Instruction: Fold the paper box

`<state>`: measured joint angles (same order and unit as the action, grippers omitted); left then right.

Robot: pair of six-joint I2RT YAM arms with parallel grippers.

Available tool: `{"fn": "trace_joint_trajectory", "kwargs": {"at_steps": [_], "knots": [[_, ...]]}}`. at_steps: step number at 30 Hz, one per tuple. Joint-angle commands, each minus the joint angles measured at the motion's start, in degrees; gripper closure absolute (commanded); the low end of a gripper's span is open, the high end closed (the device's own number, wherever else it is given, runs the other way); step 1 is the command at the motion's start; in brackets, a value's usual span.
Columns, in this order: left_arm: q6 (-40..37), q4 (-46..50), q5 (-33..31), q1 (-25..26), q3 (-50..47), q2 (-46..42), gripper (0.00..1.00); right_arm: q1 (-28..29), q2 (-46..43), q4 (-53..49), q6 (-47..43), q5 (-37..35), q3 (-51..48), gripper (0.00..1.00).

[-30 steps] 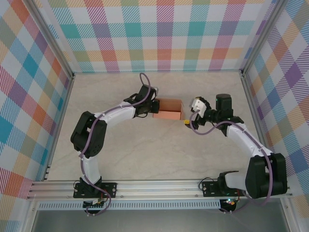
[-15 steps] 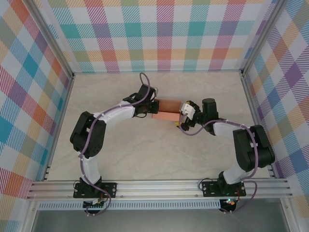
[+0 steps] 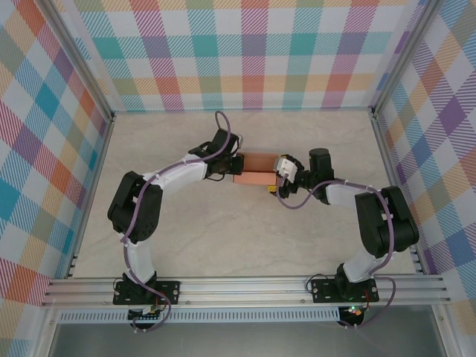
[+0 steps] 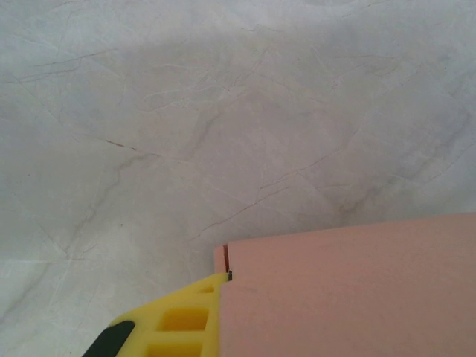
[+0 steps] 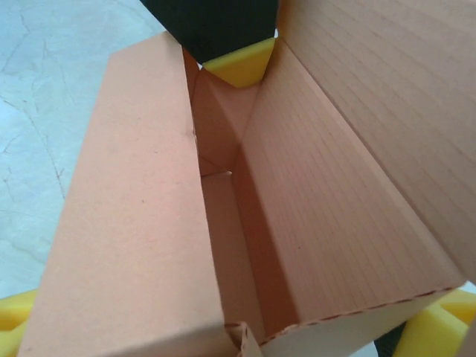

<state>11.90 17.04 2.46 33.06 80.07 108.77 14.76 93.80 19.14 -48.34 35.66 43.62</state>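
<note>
Box: you have a salmon-orange thin card paper box (image 3: 256, 169), standing as an open-topped oblong trough, with one long wall leaning outward like a flap.
Box's place: it sits on the pale marbled tabletop (image 3: 223, 230), about midway between left and right and a little to the far side of the middle, long side running left to right.
Left claw: your left claw (image 3: 236, 165) is at the box's left end, closed narrow and pinching the card of that end.
Left claw, close up: in the left wrist view one yellow finger pad (image 4: 175, 323) lies flat against the outside of a card panel (image 4: 349, 290). In the right wrist view a yellow tip (image 5: 236, 65) pokes in at the far end of the trough.
Right claw: your right claw (image 3: 277, 181) is at the box's right end, jaws wide.
Box to right claw: in the right wrist view the box (image 5: 312, 186) runs straight away from the right claw (image 5: 223, 327), its near end between the two yellow pads, one (image 5: 11, 323) beside the leaning wall and the other (image 5: 439, 327) past the ribbed wall.
Contact: you cannot tell whether those pads touch the card.
</note>
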Motion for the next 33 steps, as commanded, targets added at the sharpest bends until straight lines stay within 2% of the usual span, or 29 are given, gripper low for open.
{"fn": "trace_joint_trajectory", "kwargs": {"at_steps": [1,3,6,11,14,16,20,23,27,30,33], "knots": [[-1.93,4.38,1.59,-0.45,0.58,-0.31,0.87,0.35,0.89,-3.15,-1.52,3.23,2.82,0.14],[-2.56,3.74,3.67,-0.62,0.11,-1.16,0.77,0.36,1.27,-3.21,-1.20,2.13,2.95,0.17],[-4.91,2.18,7.01,-1.03,-1.49,-3.80,0.55,0.35,1.64,-3.15,-0.52,1.53,2.98,0.20],[-8.86,0.09,9.76,-2.82,-4.96,-9.96,0.44,0.16,2.39,-3.77,-0.23,2.46,3.31,0.25],[-11.49,-1.58,13.83,-4.36,-7.78,-14.31,0.35,-0.12,2.76,-4.32,0.00,3.04,3.84,0.27],[-12.58,-4.12,16.90,-5.63,-10.12,-17.23,0.23,-0.30,2.99,-4.60,0.13,3.37,4.02,0.27],[-15.85,-5.89,22.48,-7.79,-13.41,-21.68,0.21,-0.35,3.65,-6.07,-0.16,4.13,4.71,0.29],[-21.23,-7.45,23.82,-8.64,-15.91,-24.91,0.19,-0.39,3.85,-8.13,-0.93,4.91,5.22,0.29],[-33.31,-11.97,26.61,-8.88,-19.94,-26.13,0.17,-0.52,4.05,-11.53,-2.74,6.76,6.15,0.29],[-46.07,-15.06,33.07,-9.20,-23.42,-25.94,0.19,-0.61,4.76,-16.99,-4.57,8.83,8.44,0.38],[-54.93,-14.66,34.37,-9.25,-23.93,-24.90,0.19,-0.61,5.14,-21.07,-5.39,10.50,10.08,0.39]]}}
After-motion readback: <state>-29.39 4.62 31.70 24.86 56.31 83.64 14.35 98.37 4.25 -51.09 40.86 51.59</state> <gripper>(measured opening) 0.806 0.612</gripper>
